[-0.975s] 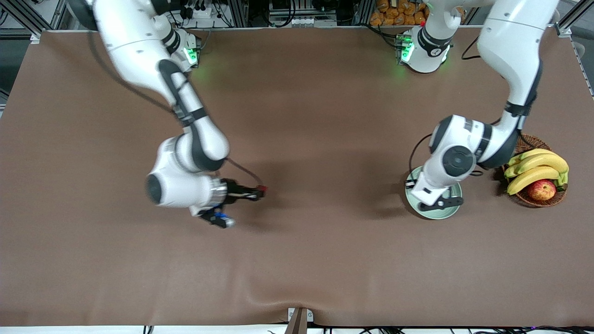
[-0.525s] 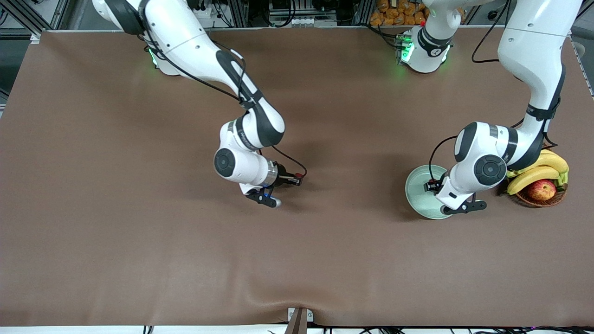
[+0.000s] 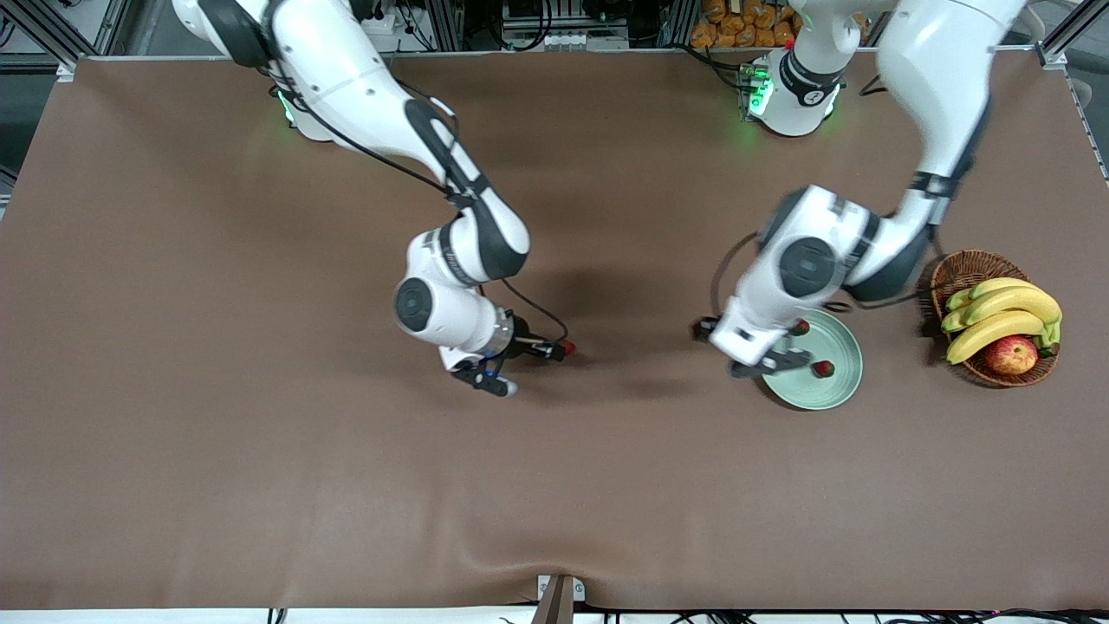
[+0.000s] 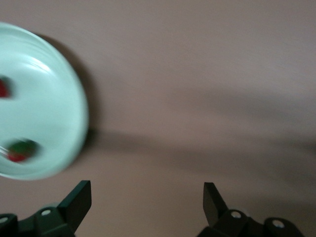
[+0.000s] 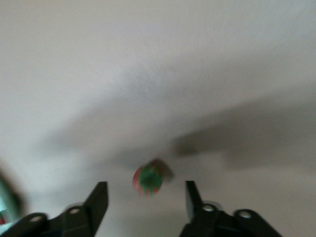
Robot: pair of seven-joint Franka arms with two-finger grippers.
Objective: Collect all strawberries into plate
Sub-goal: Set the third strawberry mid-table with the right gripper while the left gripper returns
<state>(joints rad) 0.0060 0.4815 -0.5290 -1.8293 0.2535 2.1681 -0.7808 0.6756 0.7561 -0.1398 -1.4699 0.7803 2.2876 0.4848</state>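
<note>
The mint-green plate (image 3: pixel 836 386) lies beside the basket and holds two strawberries, one (image 3: pixel 801 328) by its rim and one (image 3: pixel 823 368) nearer the front camera. In the left wrist view the plate (image 4: pixel 49 98) shows with both berries (image 4: pixel 19 150) (image 4: pixel 2 89). My left gripper (image 3: pixel 703 330) (image 4: pixel 146 186) is open and empty over bare table, just off the plate's edge toward the table's middle. My right gripper (image 3: pixel 554 348) (image 5: pixel 145 186) is open low over the table's middle. The third strawberry (image 3: pixel 567 349) (image 5: pixel 148 178) sits at its fingertips, between them, touched by neither.
A brown wicker basket (image 3: pixel 953 269) with bananas (image 3: pixel 996 316) and a red-yellow apple (image 3: pixel 1011 354) stands at the left arm's end of the table, next to the plate. A brown mat covers the table.
My right gripper carried the strawberry toward the plate's end, then opened around it. My left gripper swung off the plate toward the table's middle, uncovering two berries on it.
</note>
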